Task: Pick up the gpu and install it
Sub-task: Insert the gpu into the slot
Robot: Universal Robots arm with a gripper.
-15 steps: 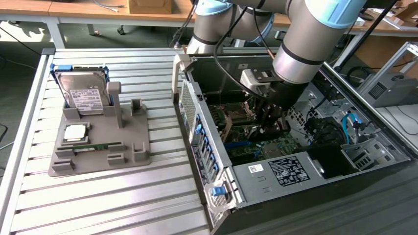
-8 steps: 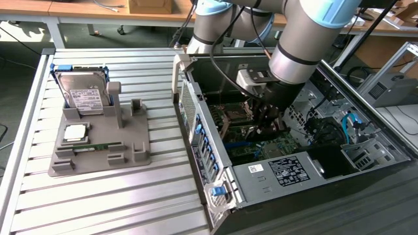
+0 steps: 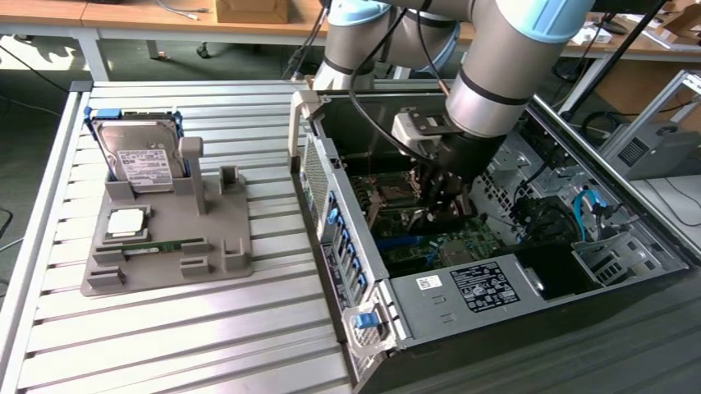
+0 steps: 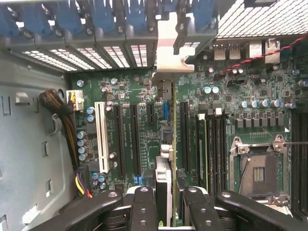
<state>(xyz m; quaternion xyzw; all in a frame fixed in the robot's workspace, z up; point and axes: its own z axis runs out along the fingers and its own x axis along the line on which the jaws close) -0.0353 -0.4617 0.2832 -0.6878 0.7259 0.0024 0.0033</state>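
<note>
The gpu (image 4: 164, 185) is down inside the open computer case (image 3: 460, 291), held edge-on between the jaws above the motherboard (image 4: 240, 110). By my judgement it is light and stiff but fragile (a thin card with exposed parts), best held by its long top edge, clear of the fan and the contacts.

Exterior view: the arm (image 3: 510, 74) reaches into the case on the exterior view's right, with the gripper (image 3: 444, 205) low among the boards. To the exterior view's left, on the slatted counter (image 3: 164, 336), a grey holder tray (image 3: 225, 267) carries a silver hard drive (image 3: 140, 160), a processor chip (image 3: 126, 222) and a green memory stick (image 3: 153, 245); the drive stands in one upright slot, and the other is bare.

Wrist view: the 2 black fingers (image 4: 144, 207) stand partly apart, clamped on the card's edge, 1 on each side. The card's metal end bracket (image 4: 168, 48) sits against the rear slot openings, and the card runs along a long expansion slot (image 4: 183, 139); whether it is fully seated I cannot tell.
</note>
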